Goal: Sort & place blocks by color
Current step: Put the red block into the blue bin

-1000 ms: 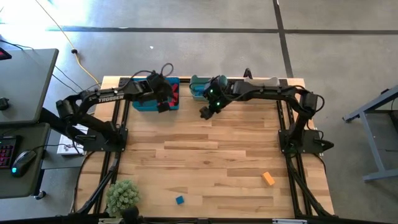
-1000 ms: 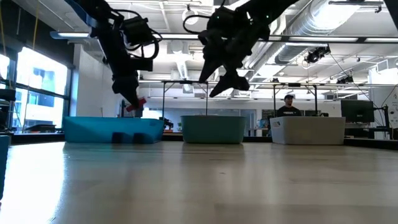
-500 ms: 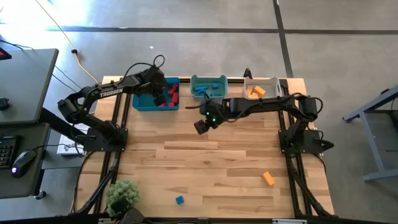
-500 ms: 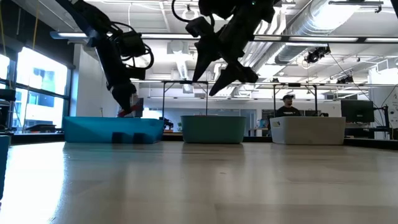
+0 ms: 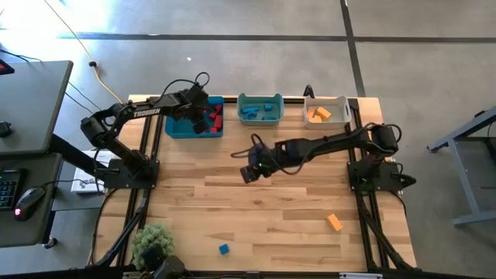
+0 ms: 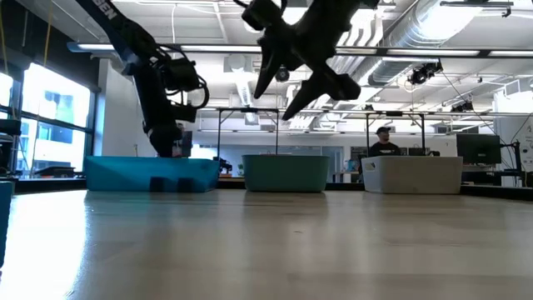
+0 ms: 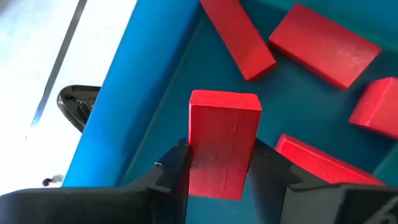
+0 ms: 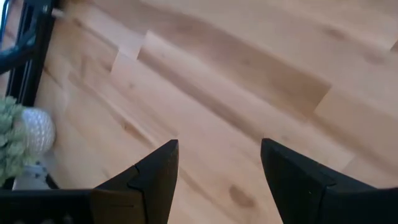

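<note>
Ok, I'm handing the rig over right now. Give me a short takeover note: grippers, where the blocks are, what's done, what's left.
Left gripper: shut on a red block, low inside the blue bin among other red blocks; not released yet.
Right gripper: open, empty, above bare table near the middle.
Done: red blocks in the blue bin, blue blocks in the teal bin, orange blocks in the white bin.
Left: release the red block; pick up the loose orange block and small blue block at the near side.

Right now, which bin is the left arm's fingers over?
The blue bin, leftmost of three, holding red blocks; the left gripper grips a red block inside it.
</note>
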Tool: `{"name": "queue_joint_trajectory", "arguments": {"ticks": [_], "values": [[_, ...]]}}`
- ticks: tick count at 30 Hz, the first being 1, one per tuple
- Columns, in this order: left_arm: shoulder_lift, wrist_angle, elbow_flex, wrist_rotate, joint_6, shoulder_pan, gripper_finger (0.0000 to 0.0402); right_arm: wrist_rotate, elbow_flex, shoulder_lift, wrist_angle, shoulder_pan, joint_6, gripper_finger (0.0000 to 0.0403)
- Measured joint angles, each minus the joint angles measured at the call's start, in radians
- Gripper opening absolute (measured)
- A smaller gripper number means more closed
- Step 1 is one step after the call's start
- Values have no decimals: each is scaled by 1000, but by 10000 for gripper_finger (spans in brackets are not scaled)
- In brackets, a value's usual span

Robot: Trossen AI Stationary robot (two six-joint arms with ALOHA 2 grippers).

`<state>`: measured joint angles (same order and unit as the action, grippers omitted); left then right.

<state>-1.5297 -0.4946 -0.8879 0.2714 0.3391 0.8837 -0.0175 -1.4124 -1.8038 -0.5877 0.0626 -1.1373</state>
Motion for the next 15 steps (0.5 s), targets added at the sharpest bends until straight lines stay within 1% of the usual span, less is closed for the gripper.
{"name": "queue_joint_trajectory", "arguments": {"ticks": [7,15], "values": [[-2,-2,0,1,-41,0,137,-47,0,0,-12,90,-87,216],[-2,-1,0,1,-60,0,144,-49,0,0,-84,193,-204,216]]}}
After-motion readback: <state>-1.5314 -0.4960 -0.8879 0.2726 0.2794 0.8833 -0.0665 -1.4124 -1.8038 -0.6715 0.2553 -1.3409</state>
